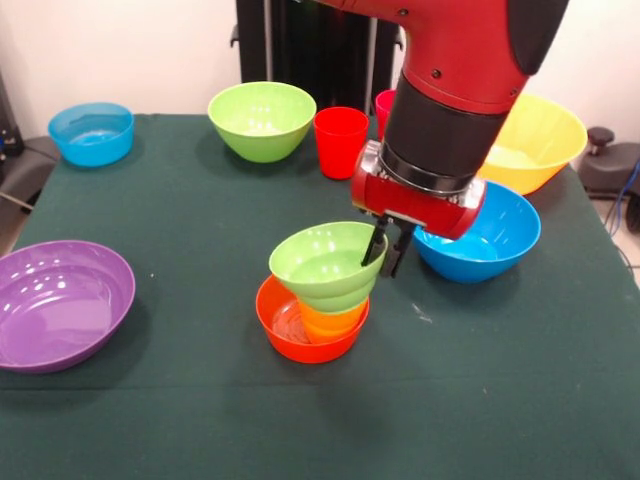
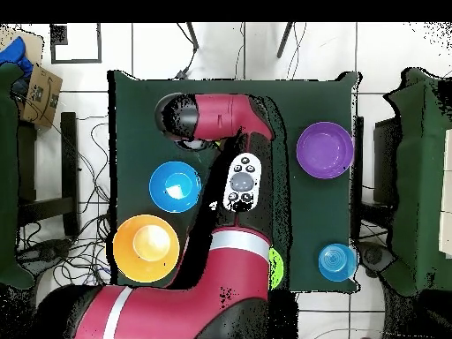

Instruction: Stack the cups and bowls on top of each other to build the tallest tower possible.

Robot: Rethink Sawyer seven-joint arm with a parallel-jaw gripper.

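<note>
A small orange bowl (image 1: 290, 335) sits mid-table with a yellow-orange cup (image 1: 330, 321) standing in it. On that cup rests a small green bowl (image 1: 325, 266), tilted, forming the tower. My gripper (image 1: 386, 250) is shut on the green bowl's right rim, one finger inside and one outside. The red cup (image 1: 340, 141) stands apart at the back, beside a larger green bowl (image 1: 262, 120). A pink cup (image 1: 384, 103) peeks out behind the arm. In the overhead view the arm (image 2: 231, 124) hides the tower and the gripper.
A purple bowl (image 1: 60, 305) (image 2: 325, 150) lies at the left of the front view. A small blue bowl (image 1: 92, 133) (image 2: 337, 261) sits at the back left. A larger blue bowl (image 1: 490, 240) (image 2: 175, 187) and the yellow bowl (image 1: 540, 140) (image 2: 146, 247) stand close to the arm, at the right of the front view.
</note>
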